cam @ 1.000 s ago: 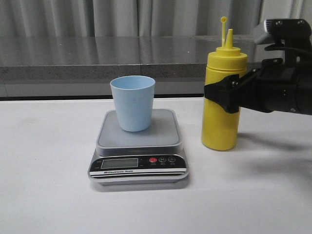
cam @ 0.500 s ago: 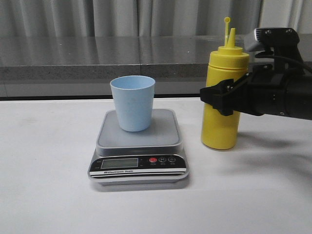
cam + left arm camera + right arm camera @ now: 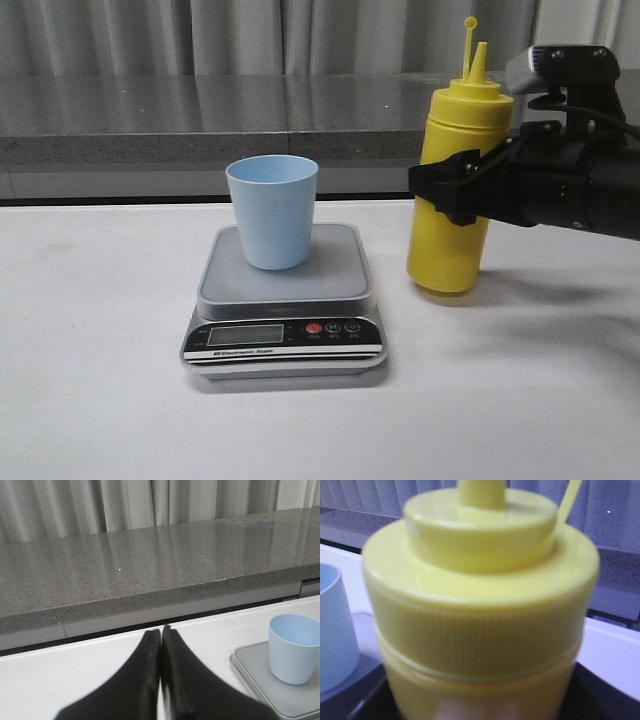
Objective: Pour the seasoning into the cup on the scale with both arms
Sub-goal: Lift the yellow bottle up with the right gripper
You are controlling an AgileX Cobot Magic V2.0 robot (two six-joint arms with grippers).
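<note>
The pale blue cup [image 3: 272, 211] stands upright on the grey platform of the scale [image 3: 284, 300] at the table's middle. It also shows in the left wrist view [image 3: 295, 647] and at the edge of the right wrist view [image 3: 335, 630]. The yellow seasoning bottle [image 3: 455, 180] is to the right of the scale, tilted slightly and lifted just off the table. My right gripper [image 3: 452, 195] is shut on its body; the bottle [image 3: 480, 605] fills the right wrist view. My left gripper [image 3: 161, 635] is shut and empty, off to the left of the scale; it does not show in the front view.
A grey stone ledge [image 3: 200, 120] runs along the back behind the white table [image 3: 100, 400], with curtains above it. The scale's display and buttons [image 3: 285, 335] face the front edge.
My right gripper has lifted the bottle a little and moved it slightly left toward the scale, tilting its top to the right. The cup and scale have not moved.
</note>
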